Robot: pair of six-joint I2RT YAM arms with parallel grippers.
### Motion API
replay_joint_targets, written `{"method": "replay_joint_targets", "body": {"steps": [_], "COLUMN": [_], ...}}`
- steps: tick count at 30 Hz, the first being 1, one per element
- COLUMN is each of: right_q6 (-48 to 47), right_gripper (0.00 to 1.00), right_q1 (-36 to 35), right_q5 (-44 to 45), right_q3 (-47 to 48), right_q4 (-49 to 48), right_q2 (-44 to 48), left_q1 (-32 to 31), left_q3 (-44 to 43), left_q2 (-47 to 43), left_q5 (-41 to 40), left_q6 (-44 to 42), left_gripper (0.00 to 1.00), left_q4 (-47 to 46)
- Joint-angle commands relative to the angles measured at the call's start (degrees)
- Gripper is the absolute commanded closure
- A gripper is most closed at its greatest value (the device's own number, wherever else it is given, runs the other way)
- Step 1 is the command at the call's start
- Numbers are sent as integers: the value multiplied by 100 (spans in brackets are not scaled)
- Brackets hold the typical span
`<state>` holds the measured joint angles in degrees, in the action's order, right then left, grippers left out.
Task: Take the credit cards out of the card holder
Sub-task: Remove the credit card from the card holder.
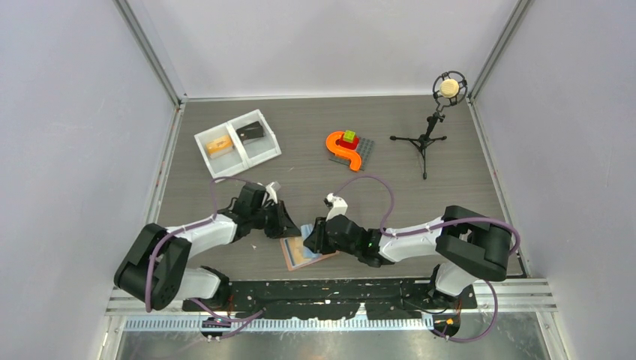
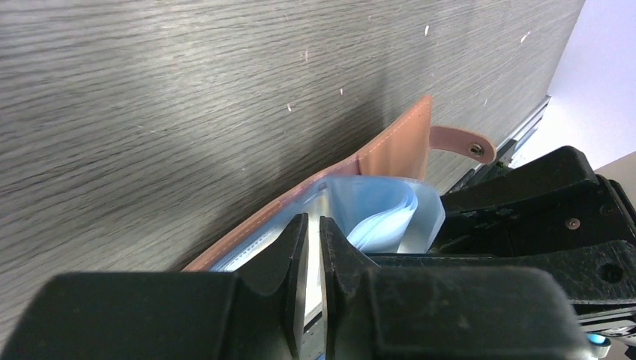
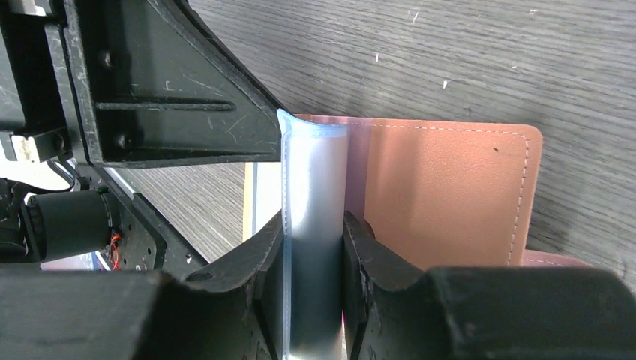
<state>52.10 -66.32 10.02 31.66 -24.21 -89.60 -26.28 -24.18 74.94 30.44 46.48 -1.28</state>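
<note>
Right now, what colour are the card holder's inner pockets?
The pockets are light blue, clearest in the left wrist view.

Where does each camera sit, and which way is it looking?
Top external: above, behind the bases, looking down at the table; both arms show.
Left wrist: on the left arm, looking along its fingers at the card holder.
Right wrist: on the right arm, along its fingers clamping a blue pocket.
Shared: both wrist views show the holder.
</note>
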Motion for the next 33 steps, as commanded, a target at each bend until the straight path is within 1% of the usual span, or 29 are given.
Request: {"method": "replay_joint_targets", "body": {"steps": [1, 2, 4, 5, 6, 7, 8, 9, 13, 17, 19, 21, 22, 23, 24, 26, 29, 33], "right_q6": [32, 26, -10, -40, -63, -119, -142, -192, -402, -628, -704, -776, -856, -893, -938, -983, -1007, -1056], "right_gripper": [64, 63, 56, 49, 46, 40, 38, 35, 29, 27, 30, 38, 45, 48, 54, 60, 62, 63], "right_q1": [54, 64, 74, 75, 76, 76, 78, 77, 76, 76, 76, 71, 69, 57, 49, 23, -41, -101], "right_q5": [-136, -156, -116, -85, -10, 17, 85, 135, 507, 917, 975, 738, 646, 449, 365, 117, -93, -214], "right_q3": [13, 24, 85, 112, 176, 206, 289, 319, 428, 549, 577, 496, 454, 371, 334, 280, 342, 484], "right_q4": [-425, -408, -212, 14, 136, 391, 531, 874, 1827, 2742, 2945, 2822, 2576, 2393, 2084, 1781, 1555, 1306], "right_q2": [203, 213, 273, 331, 365, 448, 494, 617, 1224, 1870, 2090, 2235, 2282, 2281, 2241, 2101, 1855, 1359], "left_q1": [-115, -140, -201, -235, -279, -338, -394, -448, -707, -867, -925, -950, -957, -958, -957, -936, -813, -465], "left_q3": [-203, -209, -209, -209, -216, -229, -245, -257, -415, -636, -719, -745, -741, -736, -737, -751, -839, -948], "left_q2": [102, 124, 195, 227, 247, 270, 287, 286, 289, 622, 871, 1087, 1160, 1172, 1133, 941, 486, -230], "left_q5": [53, 100, 197, 264, 318, 375, 409, 451, 479, 420, 411, 418, 415, 377, 325, 168, -166, -625], "left_q6": [131, 159, 234, 271, 311, 343, 383, 440, 546, 553, 597, 660, 677, 678, 647, 559, 326, 69], "left_gripper": [88, 87, 87, 88, 88, 87, 87, 87, 86, 86, 86, 86, 86, 86, 86, 87, 86, 83], "left_q4": [-415, -462, -584, -668, -757, -824, -887, -961, -1177, -1358, -1500, -1659, -1701, -1711, -1662, -1401, -665, 407]}}
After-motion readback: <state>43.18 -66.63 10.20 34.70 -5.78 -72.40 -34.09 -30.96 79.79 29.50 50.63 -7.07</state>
